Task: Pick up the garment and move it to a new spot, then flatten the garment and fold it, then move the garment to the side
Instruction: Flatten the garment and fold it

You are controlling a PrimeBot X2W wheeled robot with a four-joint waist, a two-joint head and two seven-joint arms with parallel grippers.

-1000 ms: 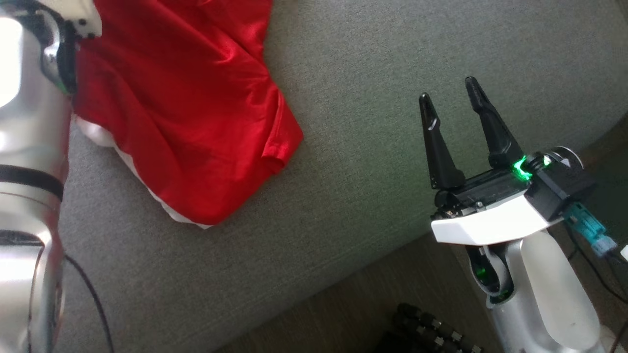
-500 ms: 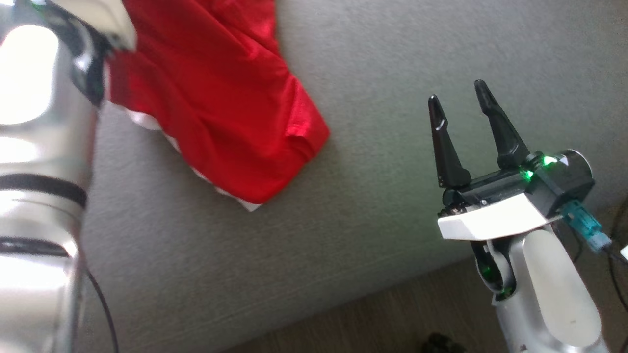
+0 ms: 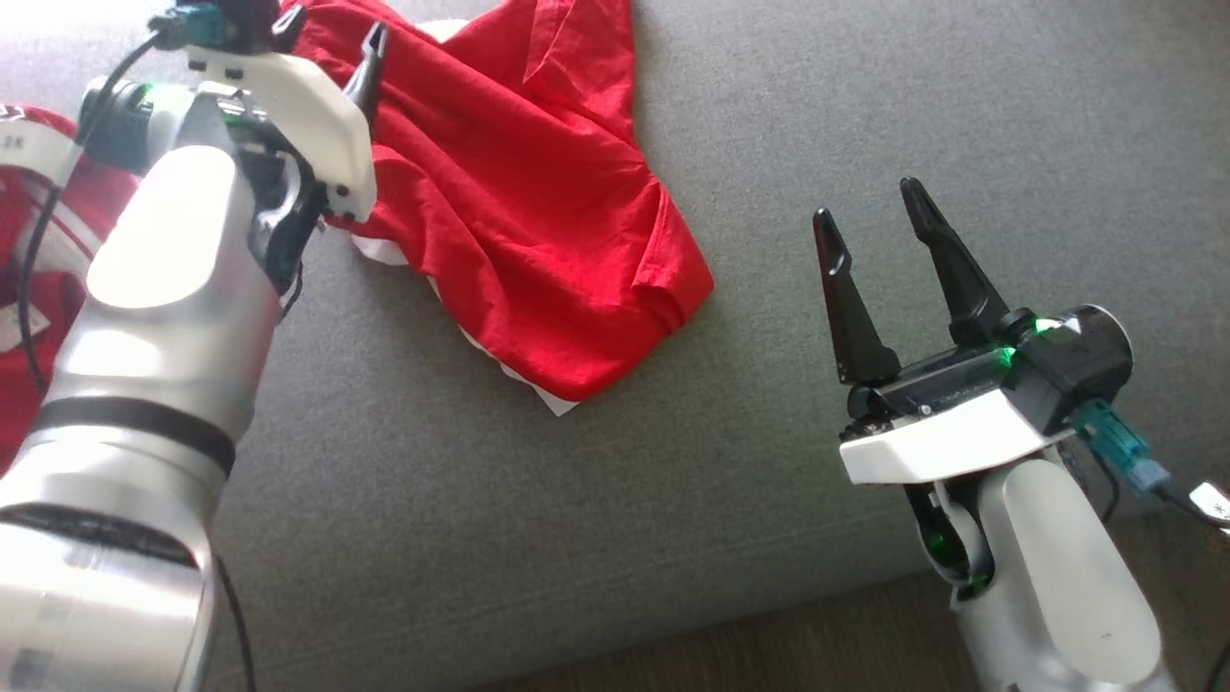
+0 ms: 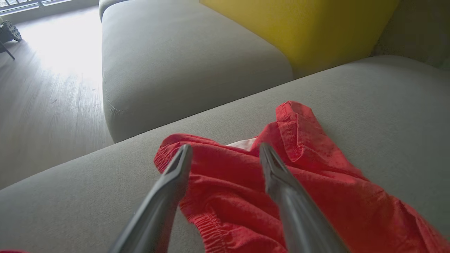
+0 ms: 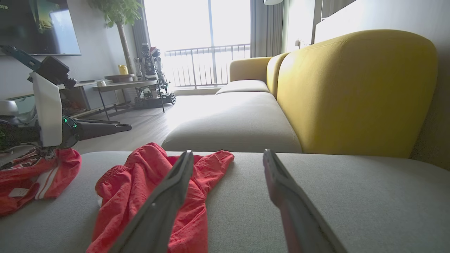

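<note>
The garment is a pair of red shorts with a white lining edge, lying crumpled on the grey sofa seat. My left gripper hovers open over its far left part. In the left wrist view the two fingers straddle the red cloth with nothing gripped between them, left gripper. My right gripper stands open above bare cushion, to the right of the shorts and apart from them. In the right wrist view the shorts lie left of and behind my right gripper.
A second red garment with white stripes lies at the far left, also seen as a red heap under my left arm. The yellow backrest rises behind the seat. The wooden floor borders the sofa's front edge.
The head camera has shifted, so the shorts sit further right in the picture. My left wrist and gripper have come into view over the shorts. The right gripper stays open.
</note>
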